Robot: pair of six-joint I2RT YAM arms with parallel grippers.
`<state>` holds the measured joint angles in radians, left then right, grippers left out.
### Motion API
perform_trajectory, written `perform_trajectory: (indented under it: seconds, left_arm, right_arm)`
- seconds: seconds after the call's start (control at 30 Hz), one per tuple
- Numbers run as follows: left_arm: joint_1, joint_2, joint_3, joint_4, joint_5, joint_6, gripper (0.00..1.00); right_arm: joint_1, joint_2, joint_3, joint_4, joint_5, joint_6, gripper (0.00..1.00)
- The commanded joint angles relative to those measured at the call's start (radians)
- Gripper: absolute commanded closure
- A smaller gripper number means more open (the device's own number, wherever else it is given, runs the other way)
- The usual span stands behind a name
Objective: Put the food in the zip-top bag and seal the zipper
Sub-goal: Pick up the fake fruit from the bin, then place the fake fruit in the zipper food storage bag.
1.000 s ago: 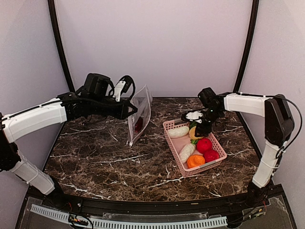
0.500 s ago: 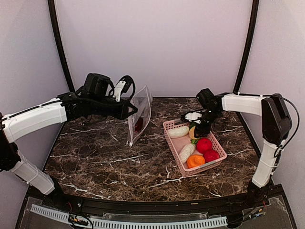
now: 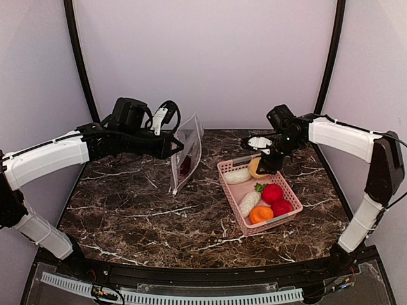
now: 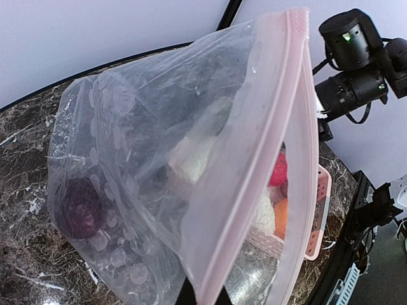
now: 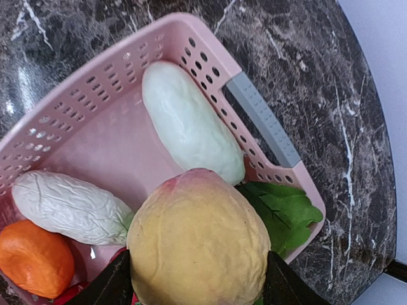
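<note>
The dark marble surface (image 3: 140, 210) lies under pale walls, and the pink basket (image 5: 95, 79) stands on it. My right claw (image 3: 264, 166) is pressed on the yellow-peach ball (image 5: 198, 244) and holds it just above the far end of the basket. Left of the basket, my left claw (image 3: 174, 146) pinches the zip-top bag (image 4: 146, 146) by its edge. The bag is upright, with the zipper (image 4: 254, 171) on the side toward the basket, and a dark purple piece (image 4: 79, 206) lies inside.

To do this well, I think I must carry the ball high across and let go only when it is between the two lips, because the mouth looks narrow.

In the basket are the white radishes (image 5: 191, 121), the orange (image 5: 35, 257), the red balls (image 3: 272, 193) and the green leafy piece (image 5: 280, 213). Nothing stands between basket and bag; only the floppy lip could block the ball.
</note>
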<state>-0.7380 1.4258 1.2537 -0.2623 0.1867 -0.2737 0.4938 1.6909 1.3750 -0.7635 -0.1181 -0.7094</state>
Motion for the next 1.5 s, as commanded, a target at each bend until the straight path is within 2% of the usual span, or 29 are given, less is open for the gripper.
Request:
perform_trajectory:
  seconds: [0.0, 0.1, 0.27, 0.53, 0.73, 1.0, 1.47]
  left_arm:
    - [-0.003, 0.003, -0.013, -0.008, 0.011, -0.006, 0.99]
    - [-0.003, 0.011, -0.011, -0.011, 0.014, -0.013, 0.99]
    - [-0.003, 0.033, -0.010, -0.009, 0.016, -0.021, 0.99]
    - [-0.003, 0.068, -0.004, -0.023, -0.003, -0.022, 0.99]
    - [-0.003, 0.062, -0.001, -0.024, -0.009, -0.015, 0.99]
    - [-0.003, 0.009, -0.021, 0.030, 0.057, -0.023, 0.99]
    - [-0.003, -0.057, -0.042, 0.062, 0.067, -0.035, 0.99]
  right_arm:
    - [0.041, -0.084, 0.027, -0.020, -0.081, 0.041, 0.49]
    - [0.068, -0.109, 0.060, -0.031, -0.118, 0.054, 0.50]
    - [0.112, -0.086, 0.252, -0.122, -0.317, 0.085, 0.50]
    - [0.197, 0.097, 0.609, -0.278, -0.686, 0.089, 0.50]
    - [0.284, 0.189, 0.756, -0.281, -0.765, 0.132, 0.50]
    - [0.346, 0.257, 0.745, -0.212, -0.592, 0.175, 0.52]
    - [0.348, 0.206, 0.589, -0.107, -0.222, 0.182, 0.53]
